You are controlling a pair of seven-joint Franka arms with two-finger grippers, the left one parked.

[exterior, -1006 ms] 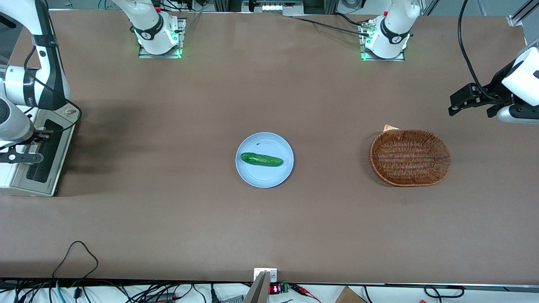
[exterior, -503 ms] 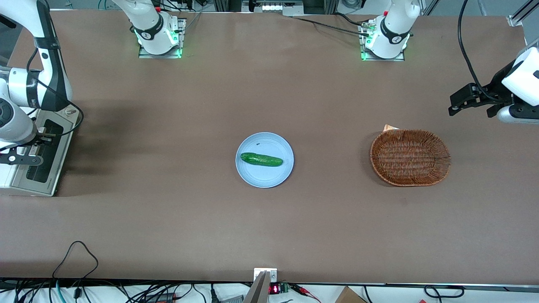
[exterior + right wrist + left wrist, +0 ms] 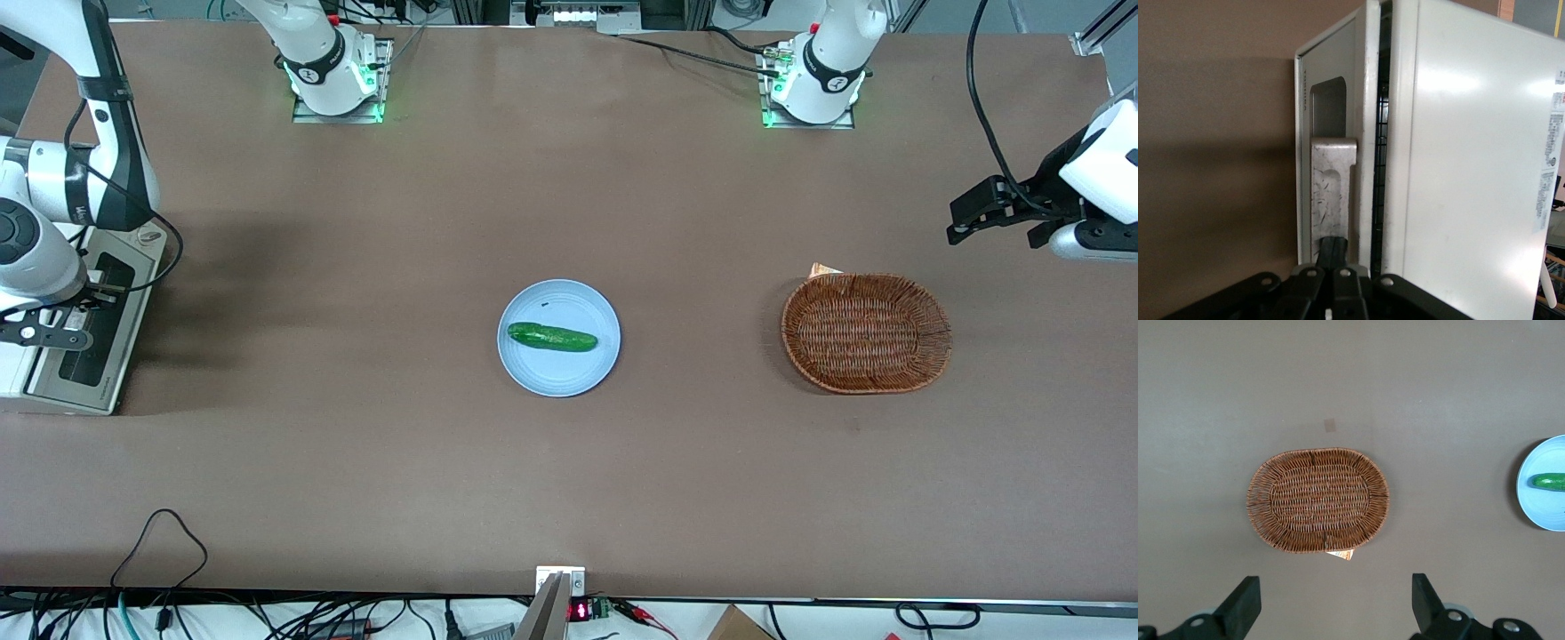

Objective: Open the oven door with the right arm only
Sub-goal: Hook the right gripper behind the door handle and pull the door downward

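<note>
The gripper [image 3: 1333, 267] seems pinched on the bar handle [image 3: 1332, 190] of the slightly ajar oven door [image 3: 1331, 107].

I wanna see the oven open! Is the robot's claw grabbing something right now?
Gripper: closed on the oven door handle, door slightly ajar.

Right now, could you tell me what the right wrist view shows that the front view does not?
Only the right wrist view shows the gap between the oven door and the white oven body, and the gripper at the door's handle. Only the front view shows the cucumber on the blue plate and the wicker basket. Both show the oven and the brown table.
</note>
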